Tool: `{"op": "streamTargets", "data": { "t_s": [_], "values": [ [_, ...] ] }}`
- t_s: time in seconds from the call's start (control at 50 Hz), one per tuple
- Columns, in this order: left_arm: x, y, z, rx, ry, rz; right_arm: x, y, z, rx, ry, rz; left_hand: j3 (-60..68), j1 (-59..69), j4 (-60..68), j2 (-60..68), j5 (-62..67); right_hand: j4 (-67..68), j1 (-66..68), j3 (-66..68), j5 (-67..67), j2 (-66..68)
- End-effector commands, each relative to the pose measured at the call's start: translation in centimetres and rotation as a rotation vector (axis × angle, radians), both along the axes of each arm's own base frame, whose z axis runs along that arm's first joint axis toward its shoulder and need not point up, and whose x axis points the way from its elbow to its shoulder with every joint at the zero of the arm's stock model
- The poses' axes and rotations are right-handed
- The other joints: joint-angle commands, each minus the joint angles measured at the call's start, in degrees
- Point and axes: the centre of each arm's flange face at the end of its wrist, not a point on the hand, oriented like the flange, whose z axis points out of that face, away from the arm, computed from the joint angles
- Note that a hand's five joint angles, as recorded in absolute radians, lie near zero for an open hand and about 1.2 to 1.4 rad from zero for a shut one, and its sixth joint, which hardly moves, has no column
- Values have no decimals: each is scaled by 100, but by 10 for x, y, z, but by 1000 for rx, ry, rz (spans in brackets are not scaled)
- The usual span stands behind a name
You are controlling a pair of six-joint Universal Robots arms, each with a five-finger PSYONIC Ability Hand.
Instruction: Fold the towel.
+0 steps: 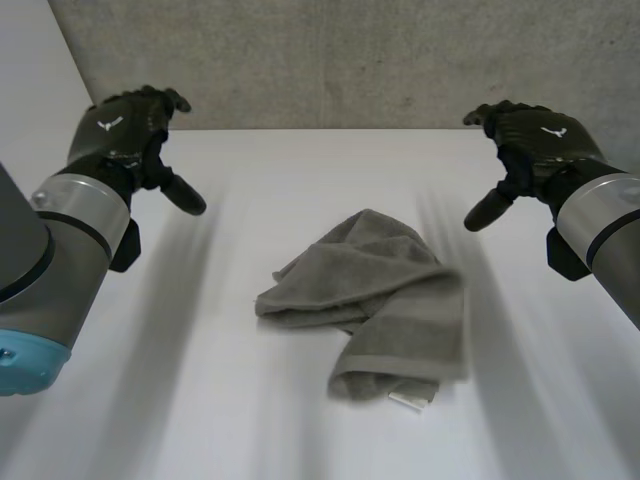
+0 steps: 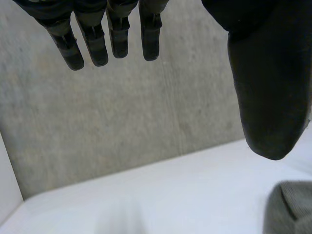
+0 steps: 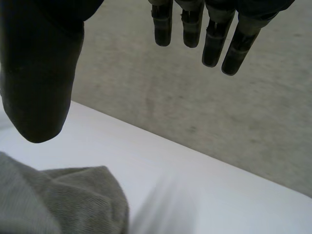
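Head view: the grey terry towel lies crumpled in a soft, lumpy heap at the middle of the smooth white table, with no tidy fold made. Left hand and right hand hover toward the far corners, fingers loosely spread and empty. They are apparently set wide to flank the cloth before a grasp.

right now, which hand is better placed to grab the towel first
Right, probably. The crumpled towel lies nearer the right hand than the left hand, and in the right wrist view it sits close by the thumb. Both hands are open and off the towel.
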Motion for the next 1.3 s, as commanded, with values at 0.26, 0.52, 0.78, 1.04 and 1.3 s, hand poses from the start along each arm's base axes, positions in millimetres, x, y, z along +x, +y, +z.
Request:
{"op": "streamTargets", "data": {
  "t_s": [0.26, 0.52, 0.78, 1.04, 1.3],
  "values": [
    [-3, -1, -12, 96, 29, -36, -10, -2, 7, -31, 29, -99, -295, -347, -317, -335, -271, -436, -341, -287, -351, -411],
    [-4, -3, -13, 99, 27, -34, -11, -3, 7, -31, 30, -103, -295, -330, -317, -318, -254, -436, -341, -287, -351, -411],
    [-5, -2, -16, 107, 22, -40, -4, 9, -1, 9, 160, 11, -295, -330, -317, -318, -254, -436, -341, -287, -351, -411],
    [-39, 8, -95, 309, -82, -179, 2, 26, -73, 225, 257, 222, -295, -179, -317, -167, -103, -436, -341, -287, -351, -411],
    [-51, 1, -134, 352, -183, -225, 9, 13, -141, 272, 274, 229, -295, 124, -317, 136, 200, -436, -148, -287, -158, -218]
  ]
}}
